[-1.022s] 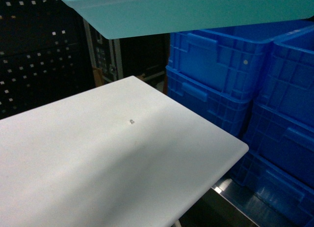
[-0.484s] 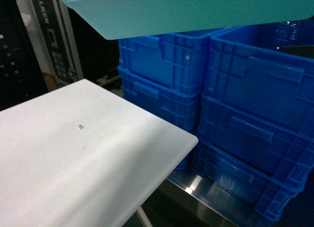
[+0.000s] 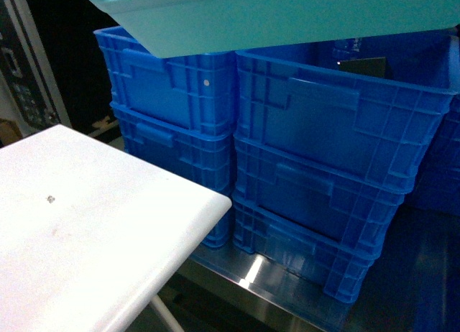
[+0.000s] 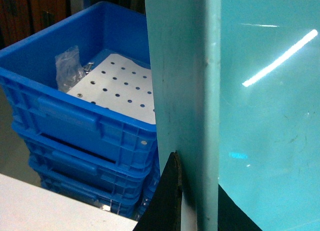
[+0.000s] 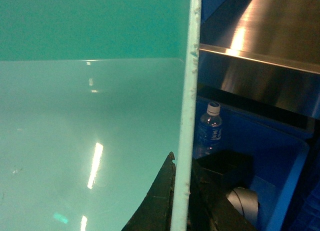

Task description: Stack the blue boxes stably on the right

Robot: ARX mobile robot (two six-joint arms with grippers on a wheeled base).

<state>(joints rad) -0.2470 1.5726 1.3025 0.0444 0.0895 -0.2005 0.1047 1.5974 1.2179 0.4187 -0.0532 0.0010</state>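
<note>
Both grippers, left (image 4: 186, 201) and right (image 5: 181, 201), pinch opposite walls of the turquoise tub (image 3: 287, 16), holding it level above the stacked blue crates (image 3: 316, 131).

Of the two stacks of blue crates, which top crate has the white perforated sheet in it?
The top crate of the left stack: a white sheet with round holes and a clear plastic bag lie inside. The right stack's top crate holds dark items and a water bottle instead.

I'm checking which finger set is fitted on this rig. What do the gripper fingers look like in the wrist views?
Only slivers show. The left gripper has a black, tapered, pointed finger with a matte surface. The right gripper shows two black fingers of similar wedge shape, their edges slightly rough. No cables, markings or arm links are visible in any view.
</note>
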